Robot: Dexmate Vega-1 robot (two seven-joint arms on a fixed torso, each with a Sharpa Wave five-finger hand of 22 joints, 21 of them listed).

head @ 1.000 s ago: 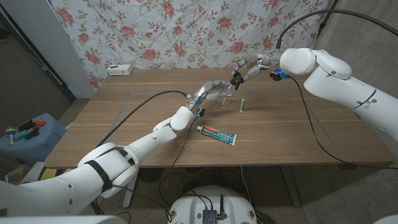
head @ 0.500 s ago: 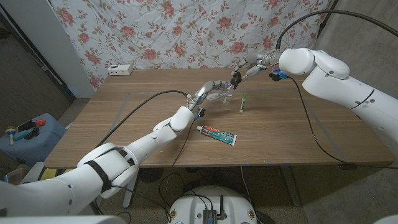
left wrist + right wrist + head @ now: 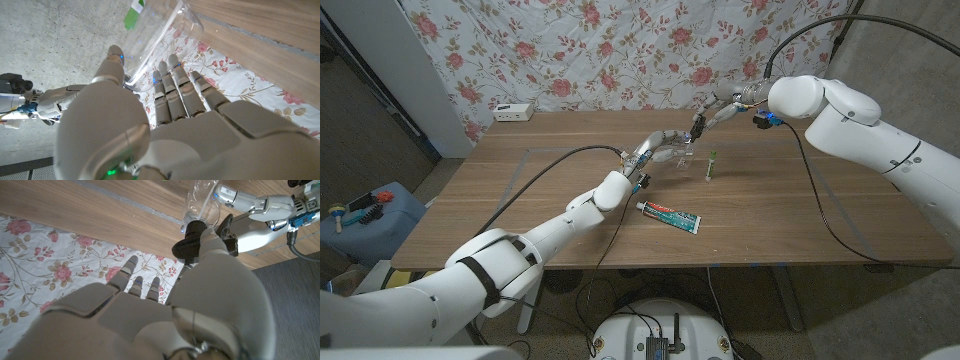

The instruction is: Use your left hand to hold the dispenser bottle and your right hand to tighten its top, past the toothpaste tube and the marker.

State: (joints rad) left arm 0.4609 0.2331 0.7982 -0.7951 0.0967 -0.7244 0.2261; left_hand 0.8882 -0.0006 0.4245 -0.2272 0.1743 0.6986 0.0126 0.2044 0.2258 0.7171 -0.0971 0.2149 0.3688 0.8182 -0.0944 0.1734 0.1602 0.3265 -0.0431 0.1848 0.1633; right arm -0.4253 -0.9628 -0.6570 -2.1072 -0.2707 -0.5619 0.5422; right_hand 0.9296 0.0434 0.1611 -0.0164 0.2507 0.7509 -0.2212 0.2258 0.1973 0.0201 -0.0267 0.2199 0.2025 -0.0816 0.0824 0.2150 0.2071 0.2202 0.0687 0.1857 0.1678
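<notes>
Left robot hand (image 3: 665, 146) grips the clear plastic dispenser bottle (image 3: 155, 37); right robot hand (image 3: 713, 112) pinches its black top (image 3: 190, 245)

Both hands (image 3: 665, 147) (image 3: 710, 112) raised, fingers curled

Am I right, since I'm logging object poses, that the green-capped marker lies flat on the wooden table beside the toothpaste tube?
Not quite. In the head view the green-capped marker stands upright on the wooden table, apart from the flat-lying toothpaste tube.
</notes>
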